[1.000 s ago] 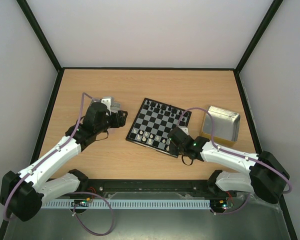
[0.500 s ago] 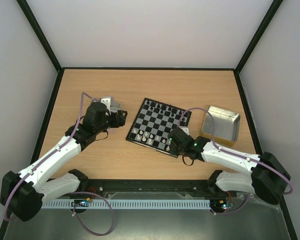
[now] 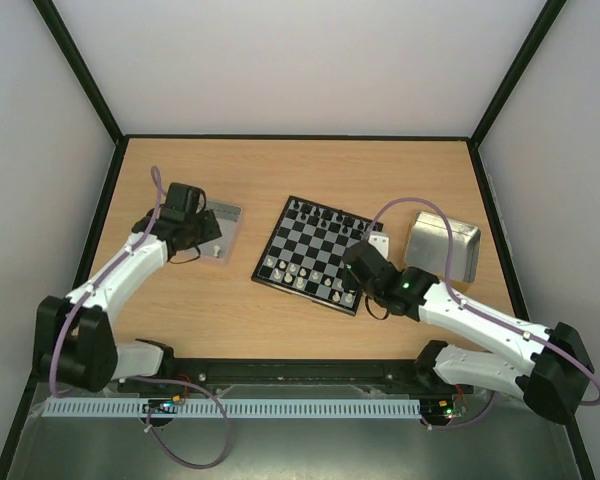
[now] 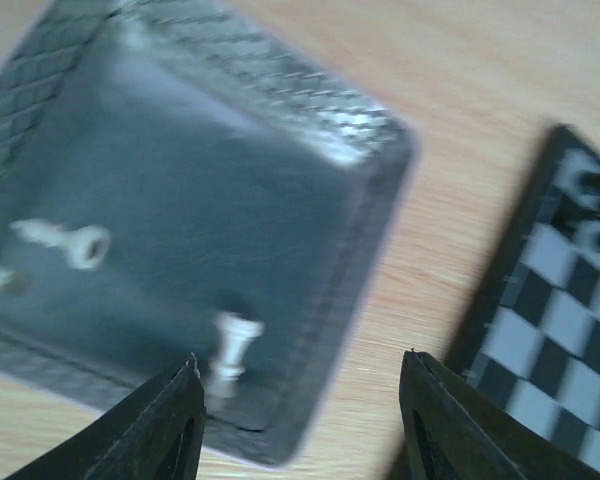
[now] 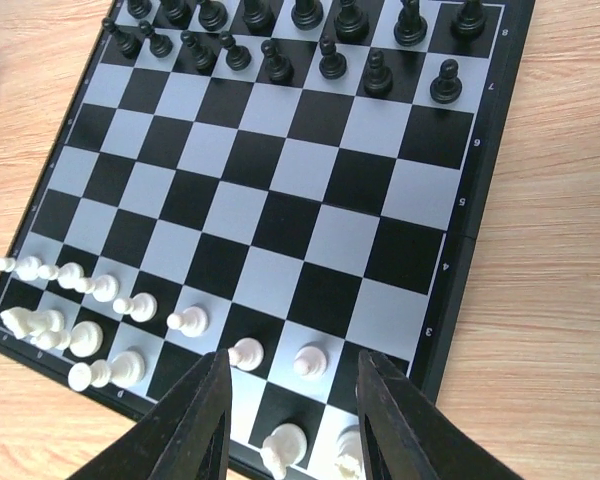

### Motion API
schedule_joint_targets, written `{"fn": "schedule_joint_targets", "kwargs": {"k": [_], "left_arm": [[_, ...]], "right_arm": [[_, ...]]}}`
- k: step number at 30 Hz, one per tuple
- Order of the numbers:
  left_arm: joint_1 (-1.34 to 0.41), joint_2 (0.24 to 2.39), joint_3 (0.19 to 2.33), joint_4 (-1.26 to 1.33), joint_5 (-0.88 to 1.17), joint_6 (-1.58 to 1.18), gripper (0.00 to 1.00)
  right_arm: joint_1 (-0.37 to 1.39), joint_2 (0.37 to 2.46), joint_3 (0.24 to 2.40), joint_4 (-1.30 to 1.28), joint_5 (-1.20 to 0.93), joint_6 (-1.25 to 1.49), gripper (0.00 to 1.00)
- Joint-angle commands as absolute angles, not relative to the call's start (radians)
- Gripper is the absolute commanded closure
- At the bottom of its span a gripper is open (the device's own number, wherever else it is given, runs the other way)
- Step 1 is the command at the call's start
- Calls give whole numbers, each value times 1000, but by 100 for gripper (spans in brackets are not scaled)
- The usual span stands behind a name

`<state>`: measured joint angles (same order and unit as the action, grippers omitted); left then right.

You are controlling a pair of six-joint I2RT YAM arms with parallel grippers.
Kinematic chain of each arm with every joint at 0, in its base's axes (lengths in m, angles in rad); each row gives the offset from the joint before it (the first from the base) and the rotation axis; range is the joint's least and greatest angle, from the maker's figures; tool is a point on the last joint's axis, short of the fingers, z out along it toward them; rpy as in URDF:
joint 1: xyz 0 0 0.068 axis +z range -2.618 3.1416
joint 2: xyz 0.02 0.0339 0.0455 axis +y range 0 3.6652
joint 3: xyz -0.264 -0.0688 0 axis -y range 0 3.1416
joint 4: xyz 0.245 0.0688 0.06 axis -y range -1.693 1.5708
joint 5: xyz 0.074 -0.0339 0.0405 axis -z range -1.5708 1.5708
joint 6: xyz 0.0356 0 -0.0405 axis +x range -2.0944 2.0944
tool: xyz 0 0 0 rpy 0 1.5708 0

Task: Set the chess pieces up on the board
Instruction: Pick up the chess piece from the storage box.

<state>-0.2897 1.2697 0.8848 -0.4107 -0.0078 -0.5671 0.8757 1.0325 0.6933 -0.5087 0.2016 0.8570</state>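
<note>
Worktop (image 3: 310, 170): pale wood, with walls on three sides.

Board (image 3: 320, 252): black and grey-white checks with a thin black border. It lies flat at mid-worktop, turned slightly, between the two trays. In the right wrist view the numerals 3 to 7 are printed along its right border. The marks on the left border are too small to read.

Right metal tray (image 3: 445, 245): just right of the board. Its contents cannot be made out.

Left metal tray (image 4: 180, 200): left of the board and apart from it, with a textured rim. The view is blurred.

Left gripper (image 4: 300, 358): fingers spread with nothing between them, above the tray's near-right corner.

Right gripper (image 5: 292, 355): fingers spread and empty, above the board's near edge, over the white pawn row.

Black pieces (image 5: 278, 62): upright, in the two far rows of the board.

White pieces (image 5: 190, 320): in the two near rows, spread along most of their length.

Loose white pieces (image 4: 230, 345): three can be seen in the left tray, and at least one is lying on its side.
</note>
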Motion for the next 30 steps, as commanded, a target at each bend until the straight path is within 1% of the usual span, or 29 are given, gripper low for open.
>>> {"fn": "schedule_joint_targets", "kwargs": {"k": [1,4,7,10,11,13,15,20,24,27,30], "left_arm": [[-184,1374,939,-558,-4,-541,44],[-137,1464,991,-591,-21,-523,45],[-128,1565,1051,-615,-41,-514,50],[-127,1650,1106,-628,-50,-519,52],[-127,1674,1122,-636,-66,-522,52],[-127,1722,1156,-668,-118,-524,48],[-123,1756,1182,-696,-162,-520,47],[-123,1805,1201,-720,-180,-518,44],[-123,1836,1203,-715,-179,-517,43],[-122,1867,1209,-703,-153,-511,48],[-123,1888,1209,-685,-121,-500,58]], "right_arm": [[879,1089,727,-450,263,852,66],[880,1148,743,-412,249,833,67],[881,1206,753,-377,236,811,67],[880,1248,761,-356,226,792,68],[880,1259,762,-351,224,788,68],[880,1274,760,-344,222,793,68],[880,1279,748,-328,203,803,70],[880,1284,715,-292,180,830,71],[880,1292,719,-294,200,822,71],[881,1292,724,-296,216,808,71],[880,1292,726,-298,226,799,71]]}}
